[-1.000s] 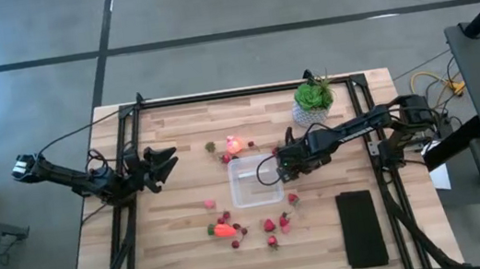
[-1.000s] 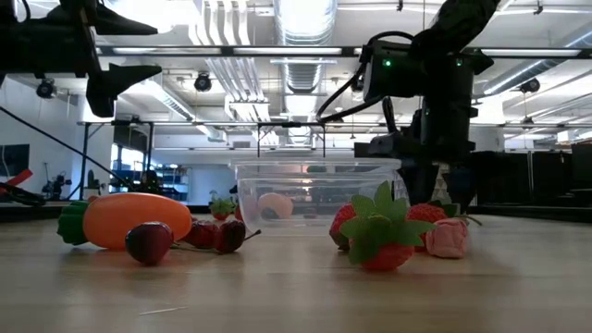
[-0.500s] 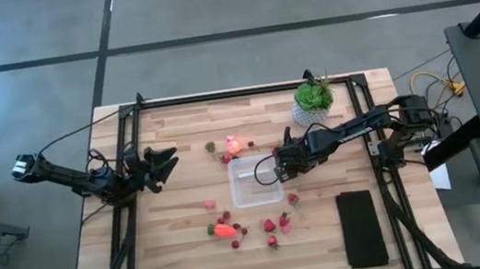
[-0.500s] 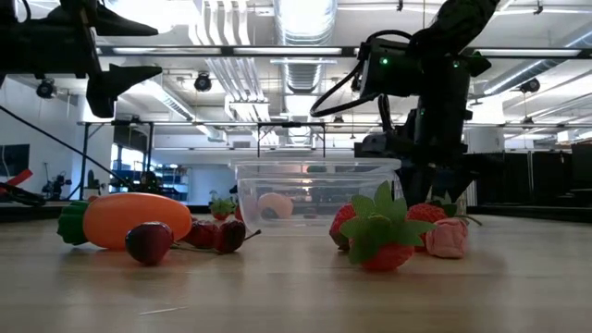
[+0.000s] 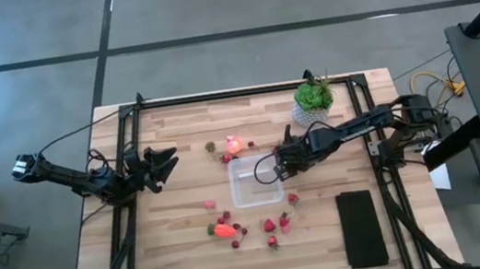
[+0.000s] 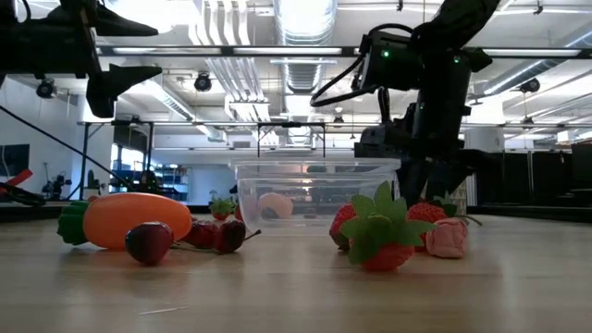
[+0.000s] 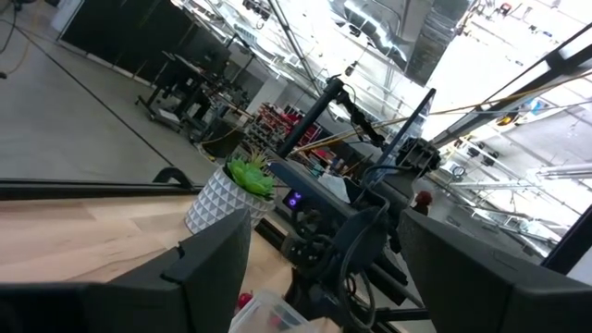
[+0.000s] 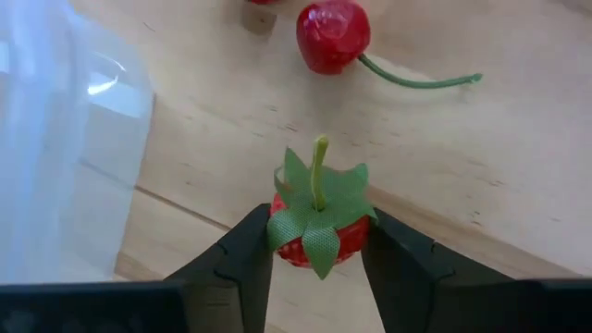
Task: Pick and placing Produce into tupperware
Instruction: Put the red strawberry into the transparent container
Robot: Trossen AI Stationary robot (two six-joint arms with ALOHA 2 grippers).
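Since a second ago, shifted slightly toward frame left: right gripper (image 5: 280, 168), jaws now clamped on a small red strawberry (image 8: 317, 227) with green leafy cap and upright stem, at frame centre just right of the clear, rounded-corner tupperware (image 5: 252, 181). Stretched low from the right edge across the table (image 5: 183, 263). Parked at middle left, left gripper (image 5: 167, 161), jaws spread, holding nothing.

Bright overhead glare, soft shadows, wrist-cam blur.

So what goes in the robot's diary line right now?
right gripper: shut on strawberry | beside tupperware | left gripper: open, waiting
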